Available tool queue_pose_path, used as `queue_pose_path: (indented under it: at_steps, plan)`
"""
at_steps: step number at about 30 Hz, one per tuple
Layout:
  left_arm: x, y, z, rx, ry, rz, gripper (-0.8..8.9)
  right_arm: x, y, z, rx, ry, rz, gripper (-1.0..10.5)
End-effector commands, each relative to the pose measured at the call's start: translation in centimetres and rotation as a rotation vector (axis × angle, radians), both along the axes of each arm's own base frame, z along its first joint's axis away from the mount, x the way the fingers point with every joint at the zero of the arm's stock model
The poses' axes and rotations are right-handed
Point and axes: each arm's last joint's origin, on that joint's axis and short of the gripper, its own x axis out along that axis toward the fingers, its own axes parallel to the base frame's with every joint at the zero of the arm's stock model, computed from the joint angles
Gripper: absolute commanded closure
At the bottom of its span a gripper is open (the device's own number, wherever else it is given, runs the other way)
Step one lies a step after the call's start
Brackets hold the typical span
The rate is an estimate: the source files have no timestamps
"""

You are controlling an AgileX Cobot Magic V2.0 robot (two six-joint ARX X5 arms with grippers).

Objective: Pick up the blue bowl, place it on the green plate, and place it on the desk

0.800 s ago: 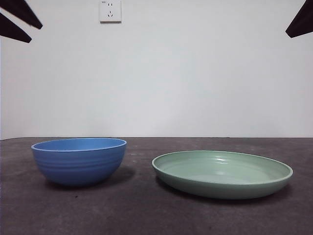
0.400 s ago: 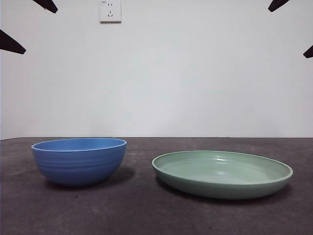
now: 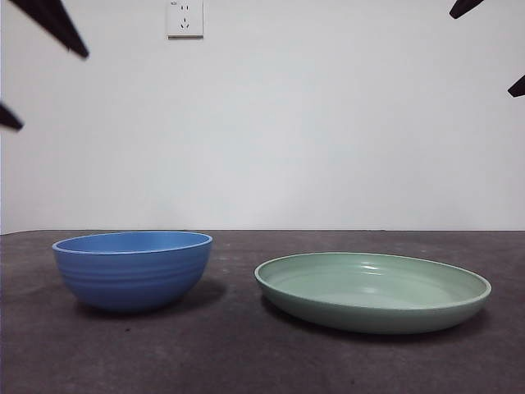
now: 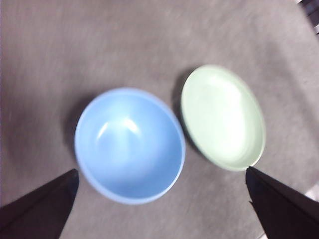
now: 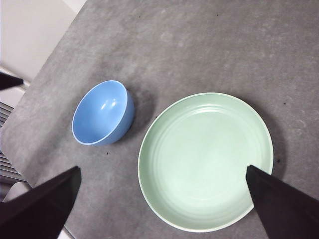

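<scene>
The blue bowl (image 3: 132,268) stands upright and empty on the desk (image 3: 246,361), at the left. The green plate (image 3: 373,291) lies empty beside it at the right, a small gap between them. My left gripper (image 3: 54,92) is open high above the bowl's left side; in the left wrist view (image 4: 161,170) the bowl (image 4: 129,144) lies between its jaws, far below, with the plate (image 4: 223,117) beside it. My right gripper (image 3: 480,53) is open high at the top right, above the plate (image 5: 205,160); the bowl (image 5: 102,113) also shows in the right wrist view.
A white wall with a socket (image 3: 184,18) stands behind the desk. The desk's edge (image 5: 45,74) shows past the bowl in the right wrist view. Bare desk lies in front of both dishes.
Both grippers have opened their jaws wide. The left gripper has since shifted, its jaws lower in the front view. Bowl and plate have not moved.
</scene>
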Motion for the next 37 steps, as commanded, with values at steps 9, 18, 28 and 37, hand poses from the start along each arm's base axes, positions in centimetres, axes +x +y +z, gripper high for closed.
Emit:
queue_pose_path:
  at_steps: [9, 18, 28, 37]
  plan:
    - [3.7, -0.3, -3.6, 0.139, 0.177, 0.096, 2.25, 0.2, 0.1, 0.4, 0.0, -0.019, 0.008, 3.1]
    - [6.9, -2.0, -7.8, 0.179, 0.258, 0.05, 2.3, 0.2, 0.1, 0.4, 0.0, -0.019, 0.008, 3.1]
    - [8.9, -3.2, -10.3, 0.248, 0.314, 0.041, 3.1, 0.2, 0.1, 0.4, 0.0, -0.019, 0.008, 3.1]
    - [9.3, -4.3, -9.6, 0.265, 0.281, 0.021, 5.28, 0.2, 0.1, 0.4, 0.0, -0.019, 0.008, 3.1]
